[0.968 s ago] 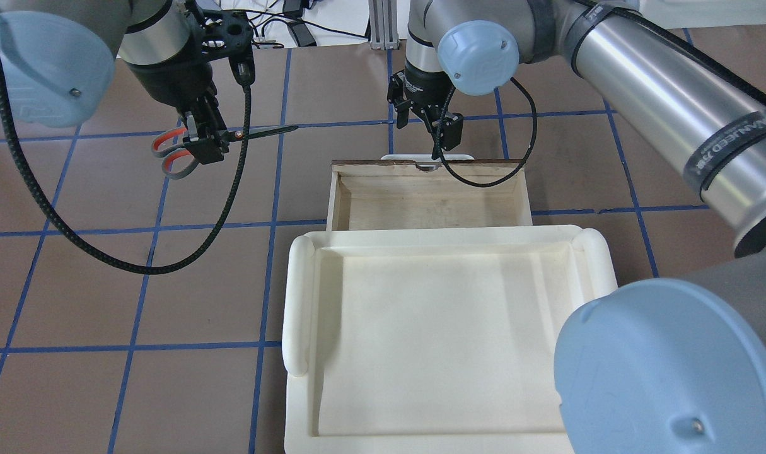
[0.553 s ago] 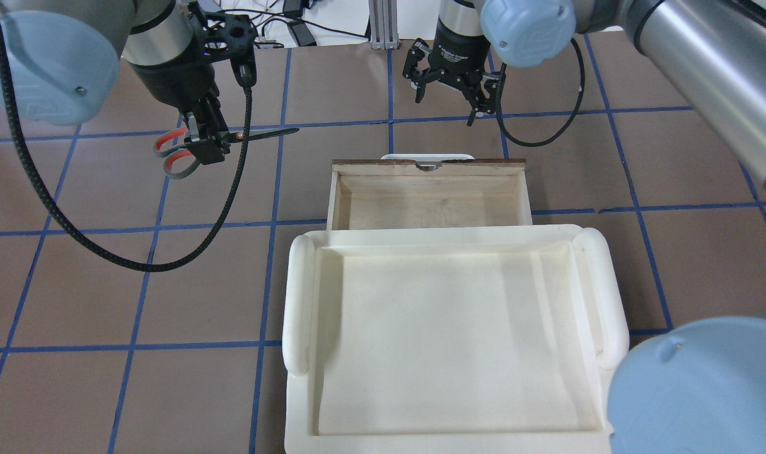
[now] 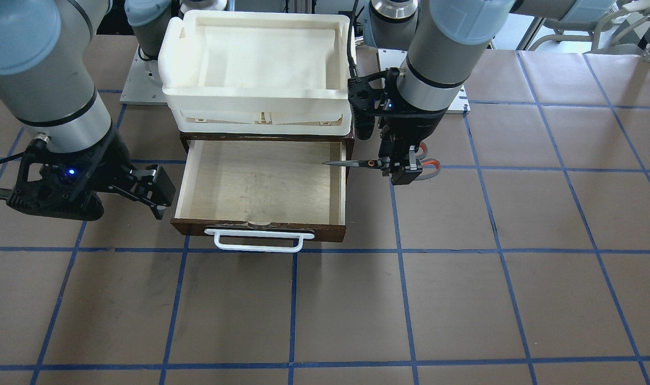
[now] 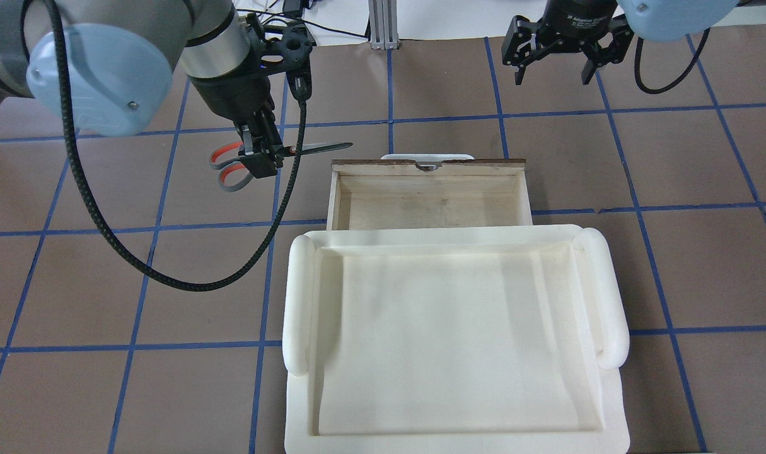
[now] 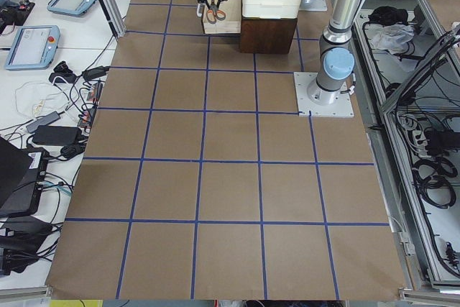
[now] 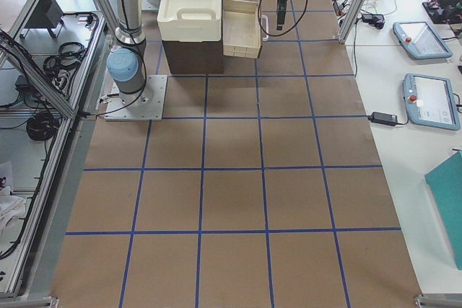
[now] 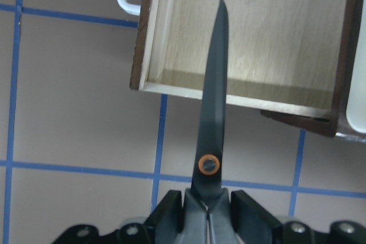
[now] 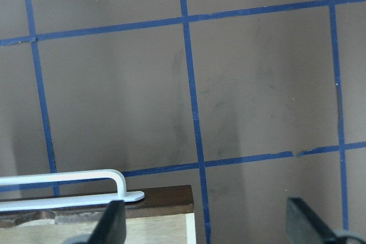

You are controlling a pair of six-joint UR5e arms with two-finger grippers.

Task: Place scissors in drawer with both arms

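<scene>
My left gripper (image 4: 261, 154) is shut on the scissors (image 4: 313, 149) near the pivot and holds them level above the table. The grey and orange-red handles (image 4: 228, 167) point away from the drawer. The drawer (image 4: 427, 165) is pulled open, with a white bar handle (image 4: 427, 156) and a bare plywood floor (image 3: 260, 182). In the left wrist view the scissors (image 7: 214, 101) have their blade tip over the drawer's floor. In the front view the left gripper (image 3: 402, 166) is beside the drawer. My right gripper (image 4: 556, 63) is open and empty, far right of the handle.
A cream-white plastic tray (image 4: 301, 296) sits on top of the dark cabinet, above the drawer's rear part; it also shows in the front view (image 3: 250, 101). The right wrist view shows the drawer's handle end (image 8: 63, 178) and brown table with blue tape lines.
My left gripper has carried the scissors to the right, up to the drawer's side. My right gripper has left the drawer handle and moved away to the far right, open.
</scene>
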